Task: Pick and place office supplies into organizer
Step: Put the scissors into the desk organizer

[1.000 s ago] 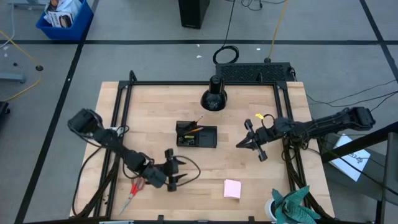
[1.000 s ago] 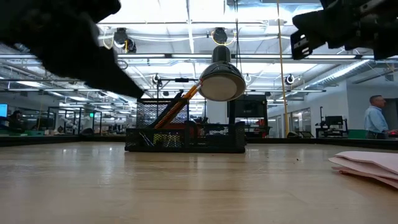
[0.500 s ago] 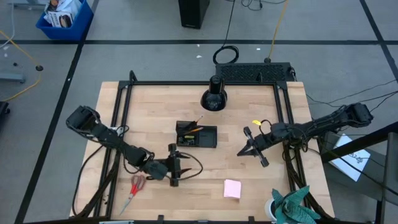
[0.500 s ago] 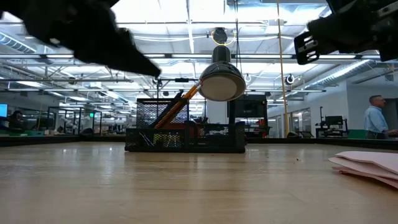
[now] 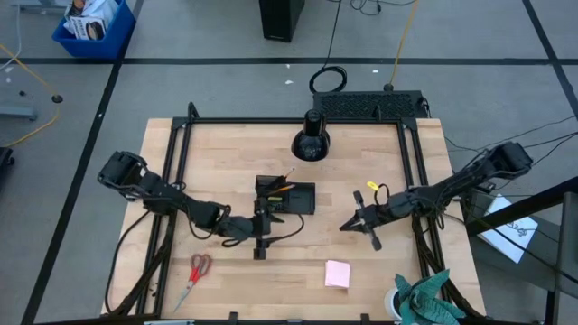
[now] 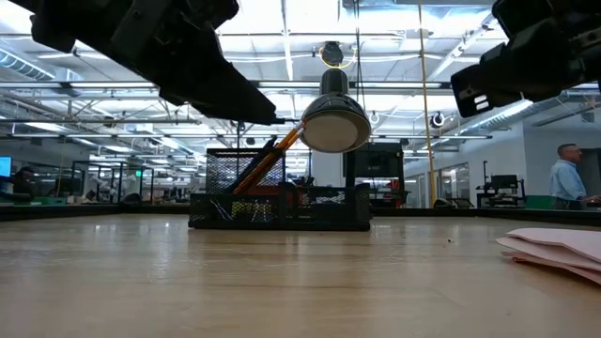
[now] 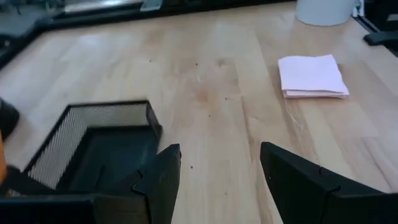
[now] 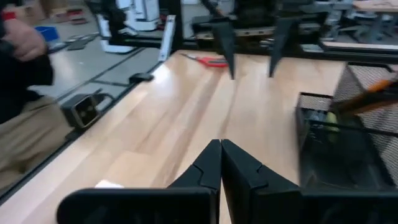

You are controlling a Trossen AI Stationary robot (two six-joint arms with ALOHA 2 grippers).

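Organizer [image 5: 285,198], one unit at frame center, holds one orange pencil [image 5: 282,189]; one scissors [image 5: 192,274] lower left, one pink pad [image 5: 337,273] lower right; left gripper [image 5: 260,234] spread empty, right gripper [image 5: 359,225] fingers pressed together.

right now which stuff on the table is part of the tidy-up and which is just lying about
Part of the job:
- organizer, an orange pencil leaning in it
- red-handled scissors, on the table
- pink sticky-note pad, on the table
- left gripper, open, by the organizer
- right gripper, shut, empty

Just lying about:
- round black cone-shaped object
- teal plant-like thing at the table edge
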